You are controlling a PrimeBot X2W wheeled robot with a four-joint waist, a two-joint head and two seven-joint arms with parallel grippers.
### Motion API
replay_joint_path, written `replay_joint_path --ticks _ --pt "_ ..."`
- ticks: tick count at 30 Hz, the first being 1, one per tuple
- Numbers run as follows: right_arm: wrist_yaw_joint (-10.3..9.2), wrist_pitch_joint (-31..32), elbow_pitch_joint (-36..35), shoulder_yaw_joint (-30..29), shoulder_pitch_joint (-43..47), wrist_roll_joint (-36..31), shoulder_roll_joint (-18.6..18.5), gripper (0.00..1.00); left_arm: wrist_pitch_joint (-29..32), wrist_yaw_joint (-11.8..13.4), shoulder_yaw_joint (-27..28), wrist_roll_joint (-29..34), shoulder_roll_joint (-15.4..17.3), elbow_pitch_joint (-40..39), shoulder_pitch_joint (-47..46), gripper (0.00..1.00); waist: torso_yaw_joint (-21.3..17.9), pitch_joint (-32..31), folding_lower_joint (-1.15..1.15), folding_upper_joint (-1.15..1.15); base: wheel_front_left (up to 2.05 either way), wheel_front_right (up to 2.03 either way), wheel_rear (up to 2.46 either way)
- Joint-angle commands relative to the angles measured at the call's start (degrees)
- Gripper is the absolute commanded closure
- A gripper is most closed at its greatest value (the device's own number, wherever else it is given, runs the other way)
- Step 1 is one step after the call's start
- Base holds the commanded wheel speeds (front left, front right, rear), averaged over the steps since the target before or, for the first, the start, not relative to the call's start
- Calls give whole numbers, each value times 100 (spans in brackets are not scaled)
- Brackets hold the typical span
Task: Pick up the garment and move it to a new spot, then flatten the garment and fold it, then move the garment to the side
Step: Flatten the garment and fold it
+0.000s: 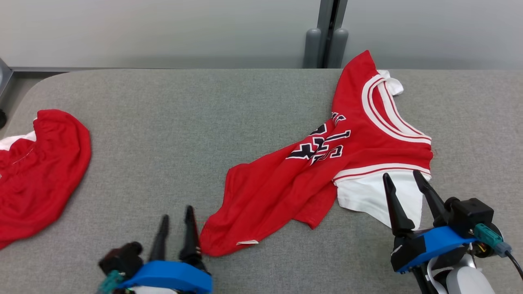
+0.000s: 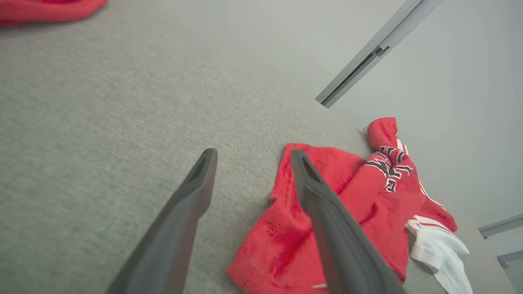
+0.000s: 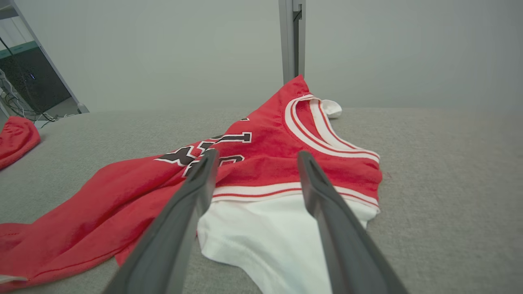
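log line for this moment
jersey crumpled on table | left gripper open, at its near corner | right gripper open, over white part | not yet flattened

Black-and-white lettering (image 1: pixel 320 145) on red jersey (image 1: pixel 278 183): crumpled, unreadable.

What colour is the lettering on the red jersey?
Black, edged in white; the lettering on the jersey shows best in the head view.

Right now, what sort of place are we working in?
Probably a lab or test room: a grey fabric-covered table against a plain pale wall, with dark cabled equipment beyond the table's edge.
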Motion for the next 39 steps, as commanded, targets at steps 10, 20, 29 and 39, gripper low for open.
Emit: replay_joint_path --ticks 10,20,29,39 --pt "1 176 -18 -195 255 51 -7 0 -129 -131 118 1797 1029 -349 -596 0 -350 -256 0 0 0 0 0" --pt "1 457 -2 -213 364 60 -7 0 -133 -402 822 2148 1069 -158 -390 0 -614 -336 0 0 0 0 0" --pt "0 1235 387 -480 203 14 -8 0 -133 -536 1156 2434 783 -81 -159 0 -532 -363 0 0 0 0 0" --pt "1 2020 1983 -629 -930 -79 -9 0 -133 -758 1305 2628 560 -14 -341 0 -331 -65 0 0 0 0 0"
